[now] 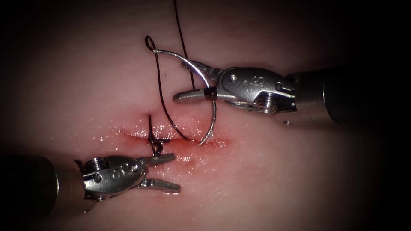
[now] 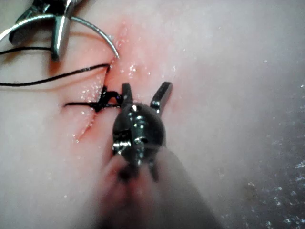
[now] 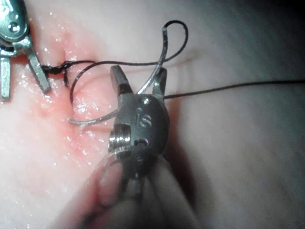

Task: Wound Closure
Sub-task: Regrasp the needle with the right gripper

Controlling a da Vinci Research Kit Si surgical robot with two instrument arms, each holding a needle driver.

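So the tissue [image 1: 107, 85] has its cut [image 1: 180, 137] running roughly left to right in the endoscope view, wet with red fluid [image 1: 188, 147] along and just below it. There's already a knot [image 1: 155, 141] tied over the left part of the cut, with a short thread end standing up from it.

The right tool [image 1: 195, 81] comes in from the right with its jaws spread wide, like a V. The needle [image 1: 205, 92] arcs across that open V: the swaged end sits up at the upper left, where the thread [image 1: 160, 85] makes a little loop, the curve passes right by the upper jaw, crosses the lower jaw near its hinge, and then sweeps down to the tip, which sits at the cut just right of the knot. From the right wrist view the needle body lies between the two open jaws near the hinge, so it looks more rested there than clamped. I can't tell if the point is actually in the tissue or only touching it.

Thread runs from the swaged end down to the cut beside the needle tip, and another strand heads off toward the top of the endoscope view.

The left tool [image 1: 171, 172] is below the cut, jaws partly open and holding nothing. Its upper jaw tip is just beside the knot, the lower one hangs over bare tissue.
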